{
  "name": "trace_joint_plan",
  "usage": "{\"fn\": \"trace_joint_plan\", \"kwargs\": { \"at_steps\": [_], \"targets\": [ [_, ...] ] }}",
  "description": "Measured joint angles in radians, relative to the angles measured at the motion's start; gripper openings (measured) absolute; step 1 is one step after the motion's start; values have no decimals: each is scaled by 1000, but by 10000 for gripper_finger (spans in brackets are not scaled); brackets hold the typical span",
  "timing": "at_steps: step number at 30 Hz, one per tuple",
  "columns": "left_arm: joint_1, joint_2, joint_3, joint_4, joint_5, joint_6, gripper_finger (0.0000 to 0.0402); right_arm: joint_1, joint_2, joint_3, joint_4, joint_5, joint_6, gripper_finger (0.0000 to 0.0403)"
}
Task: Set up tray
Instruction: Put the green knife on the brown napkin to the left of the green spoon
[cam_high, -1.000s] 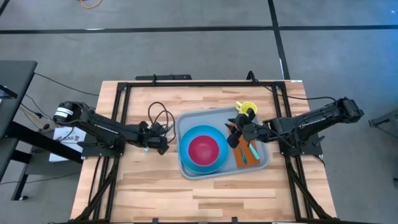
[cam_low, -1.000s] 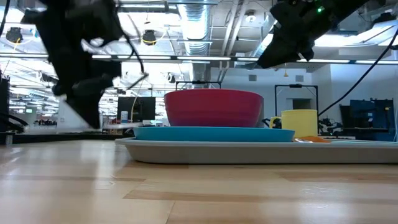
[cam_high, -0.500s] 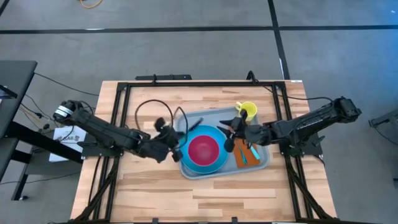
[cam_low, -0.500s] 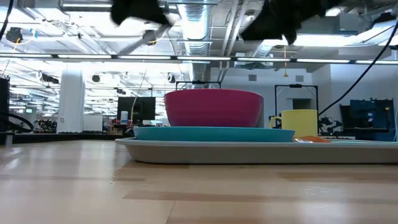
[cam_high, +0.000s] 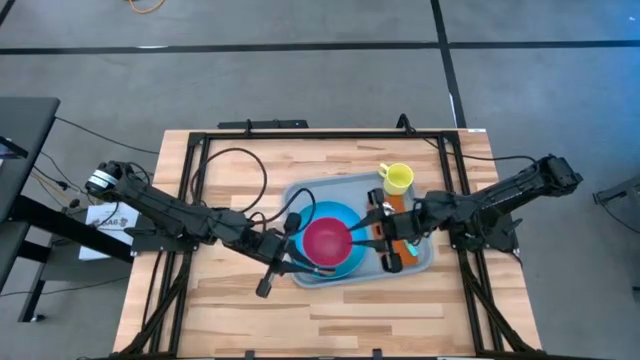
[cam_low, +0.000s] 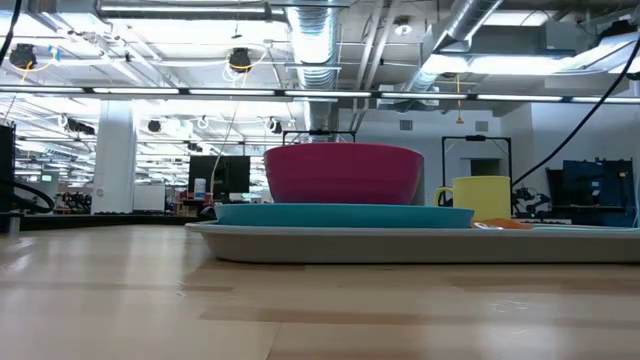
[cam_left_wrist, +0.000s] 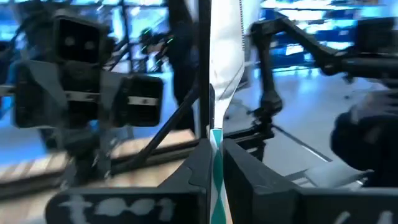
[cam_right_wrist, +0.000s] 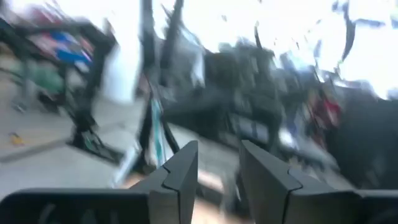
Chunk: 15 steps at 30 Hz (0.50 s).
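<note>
— From above, where's everything? I make out the large pale grey-blue plastic tray (cam_high: 425, 258) in the middle of the wooden table (cam_high: 220, 300).

— Yes, and on that tray sit a round blue plate (cam_high: 343, 262) with a magenta bowl (cam_high: 326, 241) in it, a yellow mug (cam_high: 398, 179) at the tray's far corner, and an orange-brown napkin (cam_high: 403, 228) beside the plate. The left gripper (cam_high: 297, 262) hangs over the tray's near-left edge, the right gripper (cam_high: 363, 236) high above the bowl's rim. They are very near each other. My worry: the two wrists could clash over the bowl, or knock it off the plate.

— And from table height?

— Bowl (cam_low: 343, 173), plate (cam_low: 343, 214) and mug (cam_low: 480, 198) stand level on the tray (cam_low: 400, 245). Neither arm shows, so both must ride well above. A cable dragged low could tip the mug.

— Left wrist camera?

— Its fingers (cam_left_wrist: 193, 177) are closed nearly together on a slim teal-and-white thing, perhaps a utensil (cam_left_wrist: 216, 155). Thin grip; I'd guess it could twist or slip out.

— Right wrist?

— Fingers (cam_right_wrist: 180, 171) parted by a narrow gap, nothing between them. The left gripper's teal thing shows beyond; a grab from here might miss it.
</note>
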Motion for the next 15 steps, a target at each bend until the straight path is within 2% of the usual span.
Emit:
{"fn": "trace_joint_plan", "kwargs": {
  "at_steps": [4,7,15],
  "targets": [
    [12,12,0,23,22,28,3,-6,-1,0,135,-168,-16,113],
    [32,27,0,25,52,8,4,-5,-1,0,221,-245,-16,113],
    [118,124,7,162,224,-83,3,-20,22,2,246,-253,-9,113]
  ]
}}
